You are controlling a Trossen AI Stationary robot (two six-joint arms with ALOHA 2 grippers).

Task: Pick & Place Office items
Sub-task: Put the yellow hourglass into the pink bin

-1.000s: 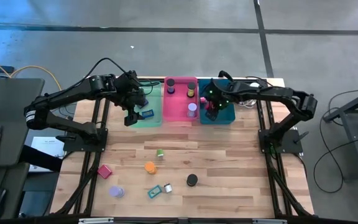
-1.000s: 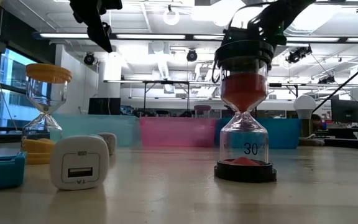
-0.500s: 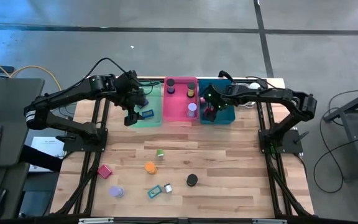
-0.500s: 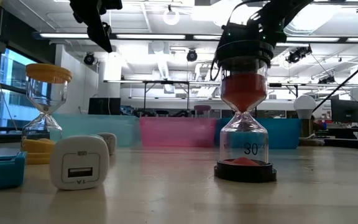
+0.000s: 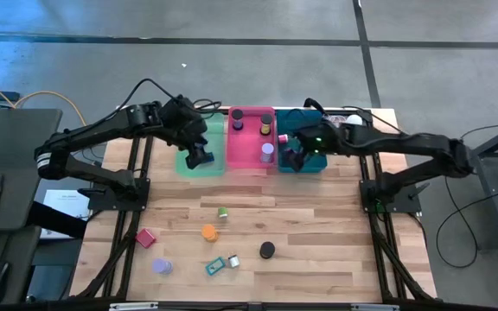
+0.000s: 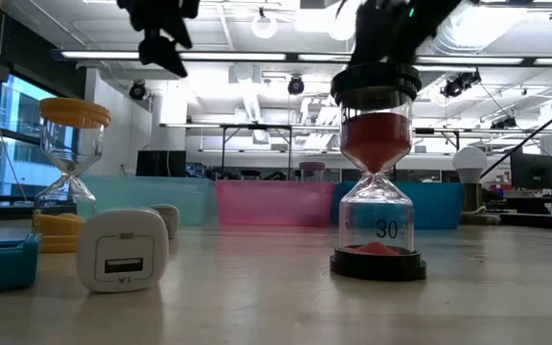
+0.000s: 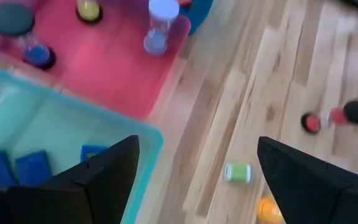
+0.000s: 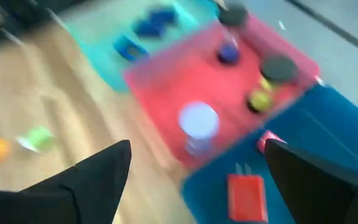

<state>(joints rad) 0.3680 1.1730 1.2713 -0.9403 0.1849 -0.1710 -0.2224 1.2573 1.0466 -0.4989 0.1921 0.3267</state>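
Office items lie scattered on the wooden table: a green cylinder (image 5: pixel 222 212), an orange piece (image 5: pixel 208 231), a pink block (image 5: pixel 146 238), a purple cylinder (image 5: pixel 162 265), a teal clip (image 5: pixel 214 266) and a black-capped sand timer (image 5: pixel 268 250). Blue items (image 7: pixel 30 168) lie in the green tray (image 5: pixel 188 164). Small sand timers (image 7: pixel 157 25) stand in the pink tray (image 5: pixel 251 155). A red block (image 8: pixel 247 196) lies in the teal tray (image 5: pixel 314 164). My left gripper (image 5: pixel 199 155) hangs open above the green tray's near right part. My right gripper (image 5: pixel 292 158) hangs open above the teal tray's near left corner.
The three trays stand side by side along the table's far edge. At table height, a red-sand timer (image 6: pixel 381 192), a yellow-capped timer (image 6: pixel 70 163) and a white USB charger (image 6: pixel 123 249) stand close to the low camera. Bare wood lies between the trays and the scattered items.
My right gripper has risen out of the teal tray, over the tray's near left corner. My left gripper has rolled about its own axis above the green tray and otherwise stayed in place.
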